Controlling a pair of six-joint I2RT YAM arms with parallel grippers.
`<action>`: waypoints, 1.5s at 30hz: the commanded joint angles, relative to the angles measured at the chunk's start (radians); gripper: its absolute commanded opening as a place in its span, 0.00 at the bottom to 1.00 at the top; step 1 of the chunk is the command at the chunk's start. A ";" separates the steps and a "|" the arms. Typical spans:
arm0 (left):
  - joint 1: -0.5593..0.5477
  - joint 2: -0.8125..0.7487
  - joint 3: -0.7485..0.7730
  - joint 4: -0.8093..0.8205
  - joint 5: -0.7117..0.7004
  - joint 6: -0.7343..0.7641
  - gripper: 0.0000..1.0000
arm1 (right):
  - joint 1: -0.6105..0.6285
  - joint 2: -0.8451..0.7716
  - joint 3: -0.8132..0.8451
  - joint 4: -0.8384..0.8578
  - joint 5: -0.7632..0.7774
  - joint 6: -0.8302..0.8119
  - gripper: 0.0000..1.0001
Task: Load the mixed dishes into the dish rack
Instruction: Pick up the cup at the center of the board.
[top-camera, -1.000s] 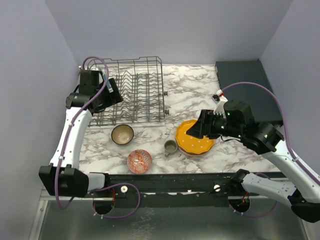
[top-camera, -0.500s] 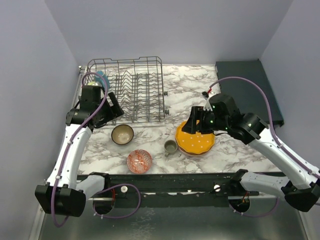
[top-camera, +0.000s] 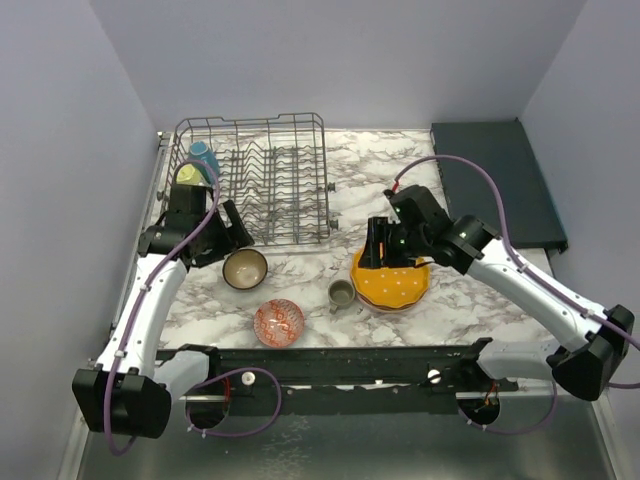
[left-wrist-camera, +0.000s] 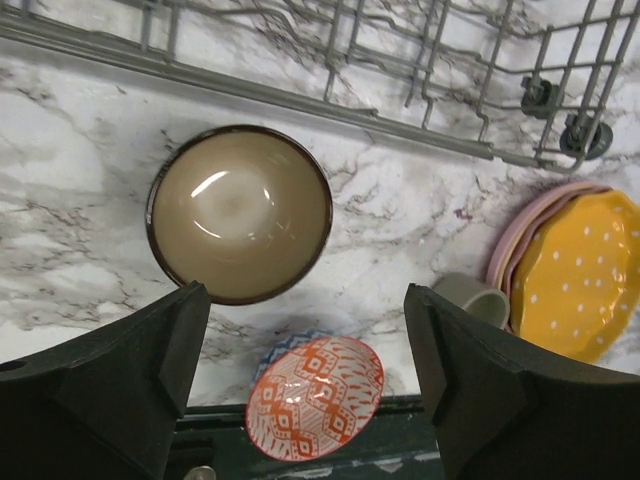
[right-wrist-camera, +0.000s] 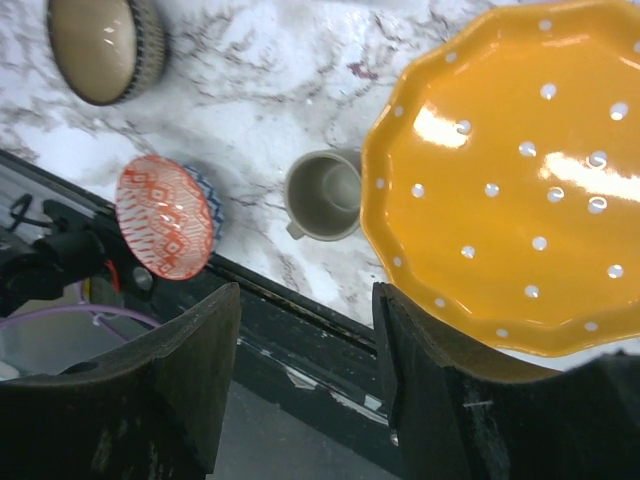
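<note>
The dish rack (top-camera: 265, 180) stands at the back left; a blue mug (top-camera: 203, 155) and a yellow-green mug (top-camera: 189, 175) sit at its left end. In front of it lie a dark brown bowl (top-camera: 245, 268) (left-wrist-camera: 240, 212), a red-patterned bowl (top-camera: 279, 322) (left-wrist-camera: 315, 397) with a blue-white outside (left-wrist-camera: 285, 347), a small grey cup (top-camera: 342, 293) (right-wrist-camera: 325, 195) and an orange dotted plate (top-camera: 392, 282) (right-wrist-camera: 510, 180) on a pink plate (left-wrist-camera: 520, 235). My left gripper (top-camera: 228, 232) (left-wrist-camera: 305, 385) hangs open just left of and above the brown bowl. Over the orange plate's left edge my right gripper (top-camera: 379, 248) (right-wrist-camera: 305, 385) is open and empty.
A dark flat tray (top-camera: 495, 175) lies at the back right. The black front rail (top-camera: 330, 365) runs along the table's near edge, close to the red-patterned bowl. Grey walls close in on the left, back and right.
My left gripper has come away from the rack's left end toward the brown bowl, uncovering the mugs. My right arm has shifted slightly left, keeping its gripper over the orange plate.
</note>
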 joint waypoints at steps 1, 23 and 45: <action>-0.027 -0.011 -0.014 -0.003 0.152 0.020 0.86 | 0.006 0.051 -0.038 -0.022 0.018 -0.013 0.60; -0.636 0.202 0.007 0.129 -0.056 -0.218 0.78 | 0.008 0.075 -0.140 -0.030 0.095 0.038 0.56; -0.752 0.536 0.029 0.284 -0.148 -0.218 0.59 | 0.008 0.009 -0.183 -0.042 0.084 0.067 0.56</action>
